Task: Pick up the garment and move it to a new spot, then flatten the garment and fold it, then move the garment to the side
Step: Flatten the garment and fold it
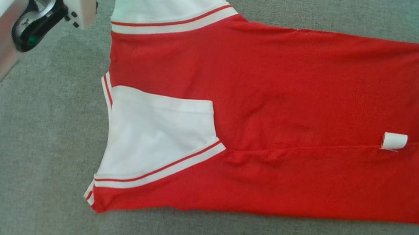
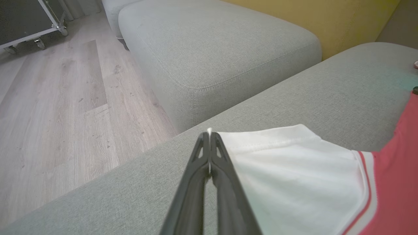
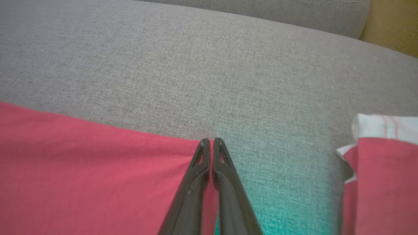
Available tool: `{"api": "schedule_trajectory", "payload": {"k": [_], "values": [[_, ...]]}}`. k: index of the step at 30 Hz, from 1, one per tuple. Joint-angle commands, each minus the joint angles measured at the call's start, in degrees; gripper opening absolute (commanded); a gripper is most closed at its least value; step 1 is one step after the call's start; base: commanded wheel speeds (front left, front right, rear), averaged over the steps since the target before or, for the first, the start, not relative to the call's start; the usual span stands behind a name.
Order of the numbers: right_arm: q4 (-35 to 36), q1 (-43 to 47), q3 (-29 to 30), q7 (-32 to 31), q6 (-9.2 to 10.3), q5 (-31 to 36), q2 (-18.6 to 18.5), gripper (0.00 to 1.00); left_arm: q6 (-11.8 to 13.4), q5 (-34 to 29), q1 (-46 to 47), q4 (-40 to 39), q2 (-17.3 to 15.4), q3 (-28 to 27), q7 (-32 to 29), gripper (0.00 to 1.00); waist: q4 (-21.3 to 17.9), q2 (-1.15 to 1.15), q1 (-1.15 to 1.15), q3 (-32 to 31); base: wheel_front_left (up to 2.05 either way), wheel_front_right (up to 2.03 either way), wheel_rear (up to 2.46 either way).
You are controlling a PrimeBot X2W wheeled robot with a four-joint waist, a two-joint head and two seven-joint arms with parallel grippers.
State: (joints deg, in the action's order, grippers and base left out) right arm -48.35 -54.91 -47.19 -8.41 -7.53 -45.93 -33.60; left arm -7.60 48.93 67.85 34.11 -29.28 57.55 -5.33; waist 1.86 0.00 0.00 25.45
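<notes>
We saw the garment (image 1: 270, 115) spread on a grey cushion (image 1: 8, 185) beside wooden flooring (image 2: 65, 98); the left gripper (image 2: 209, 133) pinched its sleeve, the right gripper (image 3: 211, 141) its hem.

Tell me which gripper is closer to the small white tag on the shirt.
Right. The right gripper pinches a red corner of the shirt just beyond the white tag; the left gripper grips the white sleeve at the opposite end, far from it.

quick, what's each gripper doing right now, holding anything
left gripper: closed on the garment, at its white sleeve
right gripper: closed on the garment, at its red corner
</notes>
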Motion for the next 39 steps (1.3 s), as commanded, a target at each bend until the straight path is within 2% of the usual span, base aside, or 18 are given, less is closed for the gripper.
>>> {"api": "schedule_trajectory", "payload": {"k": [1,13,19,27,33,39], "values": [[0.73,-0.29,-0.92,1.04,0.04,-0.71,-1.68,0.00,0.11,0.20,3.93,-0.23,-2.84,-2.05,1.15,0.00,-0.01,0.00,0.00,-0.16,0.00,0.00,0.00],[1.33,-4.44,-0.75,12.57,0.04,-5.24,-4.14,0.00,0.11,-1.85,6.85,2.91,-2.26,-1.28,10.06,0.00,0.14,0.00,0.00,-2.08,0.00,0.00,0.00],[2.78,-1.78,-2.10,14.84,0.04,-6.77,-5.19,0.00,0.11,0.13,4.31,1.70,-2.25,0.41,11.19,0.00,0.66,0.00,0.00,-3.90,0.00,0.00,0.00],[4.85,5.25,-3.20,18.97,0.04,-9.06,-6.86,0.00,0.32,2.00,-3.29,-2.41,-5.29,2.54,13.39,0.00,1.84,0.00,0.00,-6.60,0.00,0.00,0.00],[5.39,10.29,-2.08,20.76,0.04,-10.61,-7.61,0.00,2.45,2.32,-9.00,-8.16,-8.06,3.55,14.21,0.00,2.77,0.00,0.00,-7.64,0.00,0.00,0.00],[6.32,15.03,-0.35,22.00,0.04,-11.36,-7.89,0.00,6.63,2.33,-15.31,-15.86,-10.94,4.76,14.65,0.00,3.24,0.00,0.00,-8.65,0.00,0.00,0.00]]}}
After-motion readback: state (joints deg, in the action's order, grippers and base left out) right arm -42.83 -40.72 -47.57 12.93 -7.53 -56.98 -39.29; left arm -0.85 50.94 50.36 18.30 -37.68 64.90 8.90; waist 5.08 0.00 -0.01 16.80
